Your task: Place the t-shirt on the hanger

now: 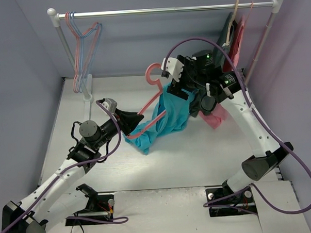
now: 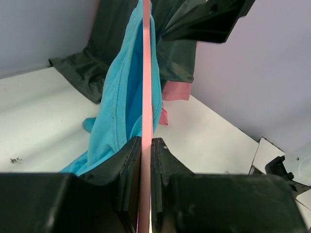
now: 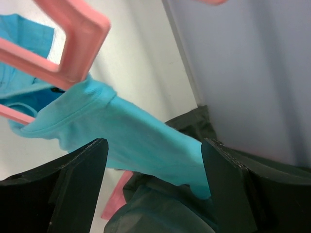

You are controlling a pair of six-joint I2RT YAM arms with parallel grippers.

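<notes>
**Left end effector [image 2: 146,143] clamped on the hanger [image 1: 152,75], right end effector [image 3: 153,145] gaping around the shirt**

The left one pinches the thin pink bar tight and holds the hanger tilted above the counter [image 1: 209,160]. The right one's jaws stand wide apart with a fold of the teal t-shirt [image 1: 168,116] between them, not gripped as far as I can see. The shirt hangs bunched along the hanger, and its low end seems to reach the counter. It looks light and floppy and will probably slide on that smooth plastic, so I'd grab it at the collar or a shoulder seam. Only the overhead view shows the whole layout. The left wrist view shows the bar edge-on in the jaws, with a dark garment [image 2: 180,63] behind. The right wrist view shows a stitched edge right against the hanger's corner.
</notes>
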